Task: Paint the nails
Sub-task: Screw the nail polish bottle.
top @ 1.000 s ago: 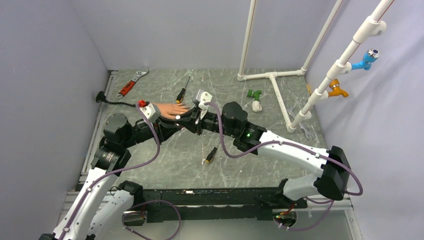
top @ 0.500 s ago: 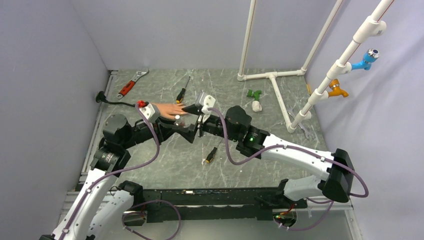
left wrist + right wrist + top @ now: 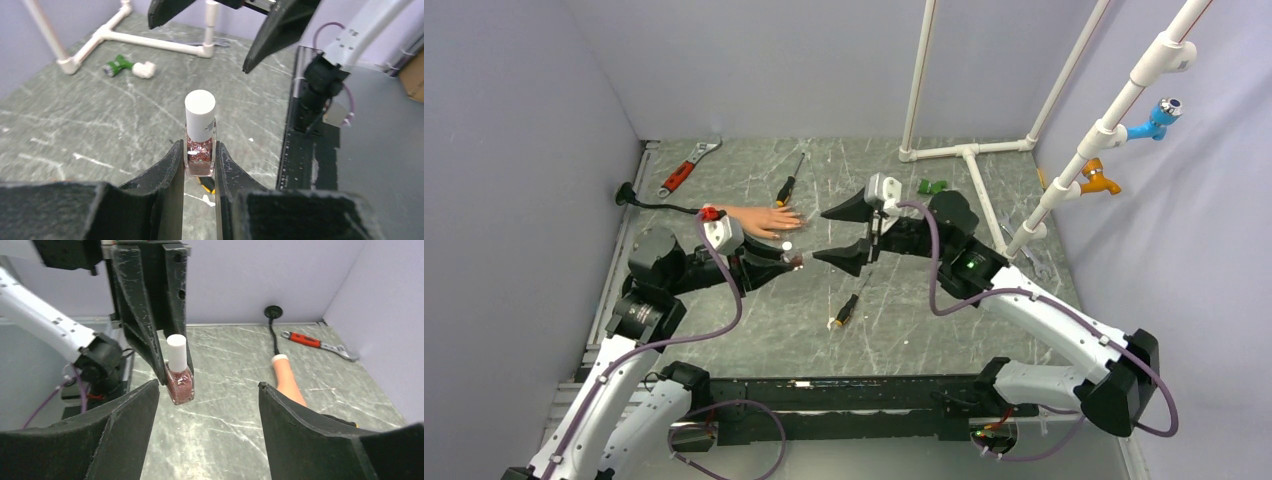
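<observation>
Right wrist view: your right gripper (image 3: pixel 207 390) has backed off the polish bottle (image 3: pixel 179 376), gaping and empty; the left gripper (image 3: pixel 199 146) clamps it, so uncapping is still pending.

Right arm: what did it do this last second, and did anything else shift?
The right gripper drew back rightward from the polish bottle; its jaws stand wide open. The left gripper stays shut on the bottle, shifted slightly nearer. The mannequin hand, wrench and screwdrivers unmoved.
</observation>
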